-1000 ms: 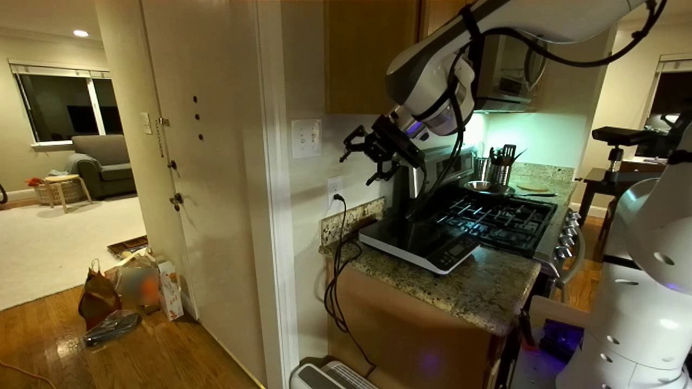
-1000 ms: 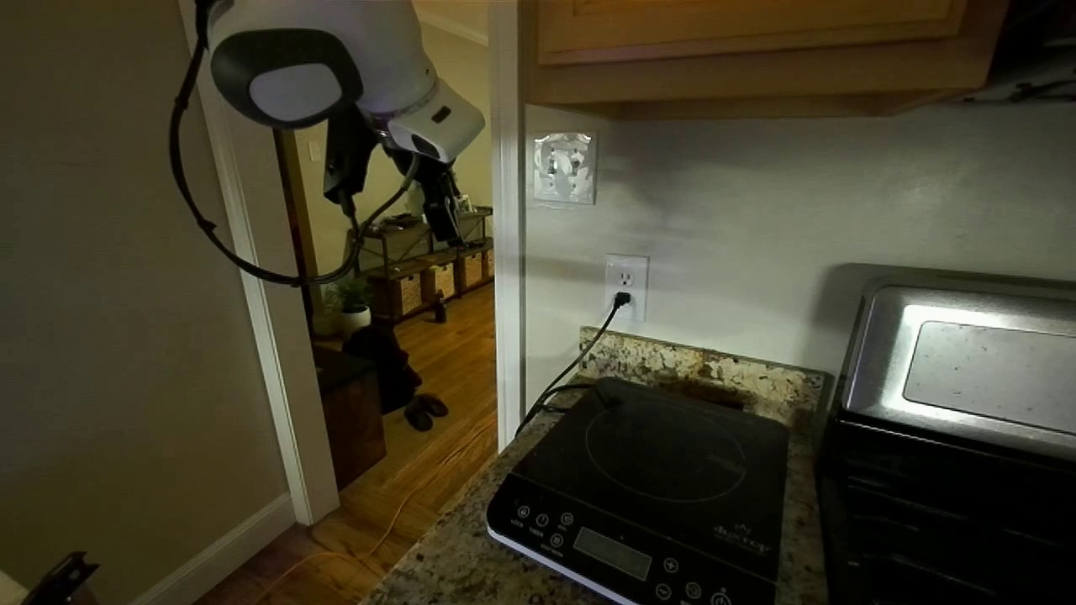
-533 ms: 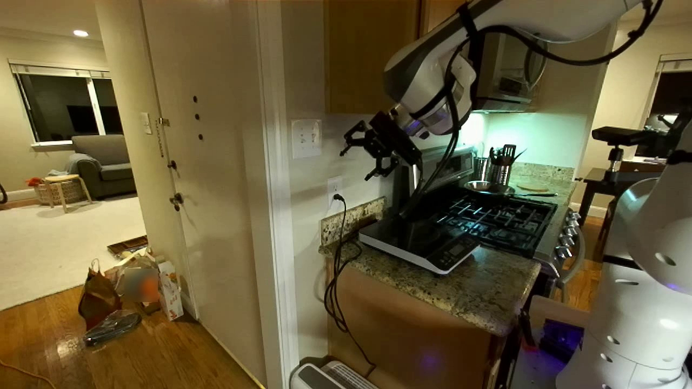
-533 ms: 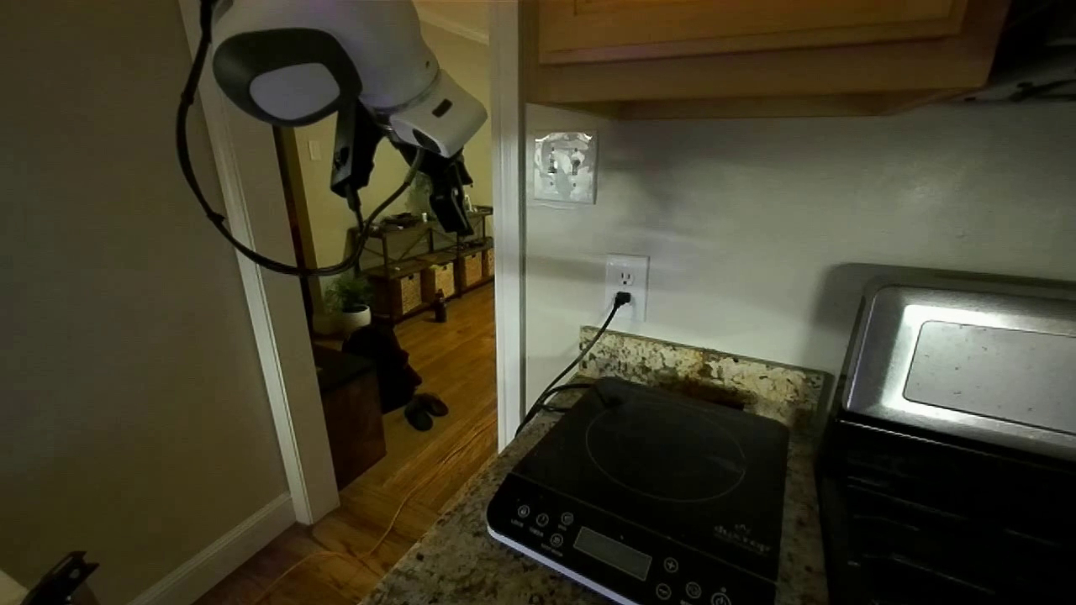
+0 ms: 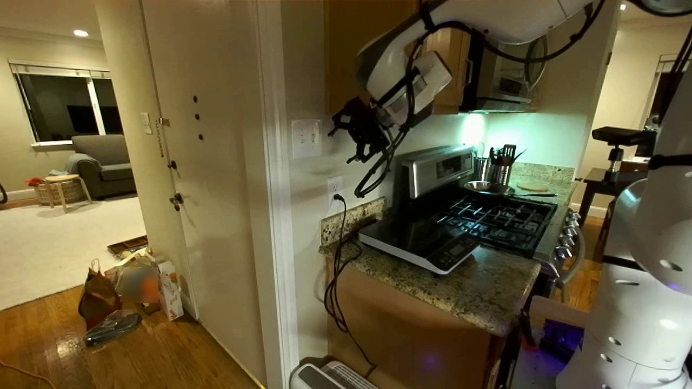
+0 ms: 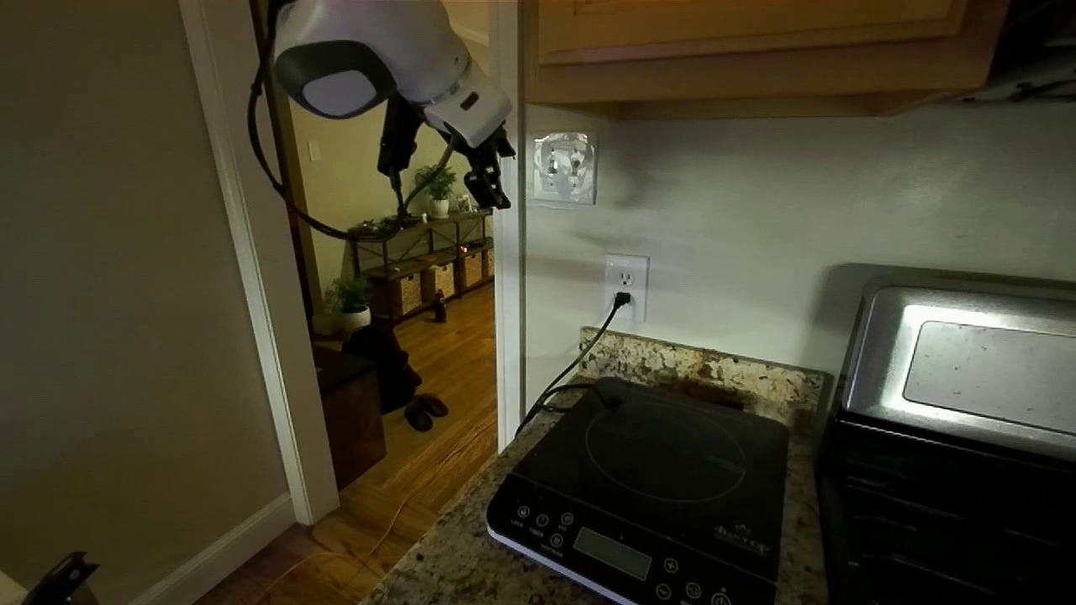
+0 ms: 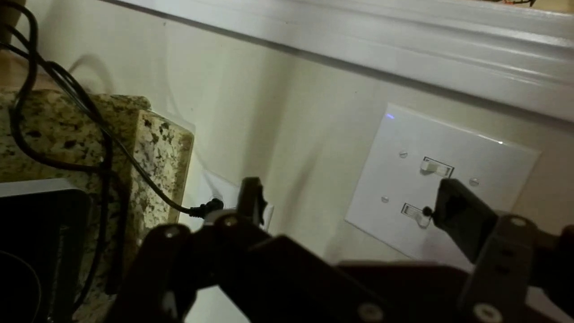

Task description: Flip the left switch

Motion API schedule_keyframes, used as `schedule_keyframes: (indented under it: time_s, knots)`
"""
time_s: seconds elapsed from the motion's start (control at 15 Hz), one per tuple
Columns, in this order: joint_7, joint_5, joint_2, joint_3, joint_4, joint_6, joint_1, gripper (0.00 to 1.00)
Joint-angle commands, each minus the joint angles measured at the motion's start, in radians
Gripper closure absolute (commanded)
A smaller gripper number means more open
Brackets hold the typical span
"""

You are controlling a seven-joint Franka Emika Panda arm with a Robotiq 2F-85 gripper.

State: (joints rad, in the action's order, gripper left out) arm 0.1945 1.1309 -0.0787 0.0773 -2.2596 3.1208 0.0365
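"What's standing around you?"
"White door trim is running beside the switch plate, a wooden cabinet is hanging above it, and lower a black plug is sticking out of an outlet. Below that, a cooktop is lying on the counter."
"Where is the left switch sitting?"
"On the plate's trim side; it's showing as the upper one in the wrist view."
"Your jaws?"
"I'm holding them spread wide, wall showing between the tips. In that view one fingertip is overlapping the plate at the right switch; whether it's touching, I can't tell."
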Motion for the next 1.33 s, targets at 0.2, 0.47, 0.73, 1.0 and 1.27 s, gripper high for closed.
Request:
schedule_keyframes:
  time_s: [0.2, 0.47, 0.73, 1.0, 1.27]
  knots:
    - [-0.028, 0.047, 0.13, 0.009, 0.141, 0.0, -0.006, 0.0]
    - [-0.033, 0.049, 0.193, 0.012, 0.199, 0.0, -0.014, 0.0]
    - [-0.097, 0.096, 0.22, -0.01, 0.262, 0.015, -0.018, 0.0]
    - [-0.207, 0.153, 0.249, -0.037, 0.333, 0.025, -0.024, 0.0]
    - [-0.351, 0.251, 0.295, -0.054, 0.397, 0.03, -0.036, 0.0]
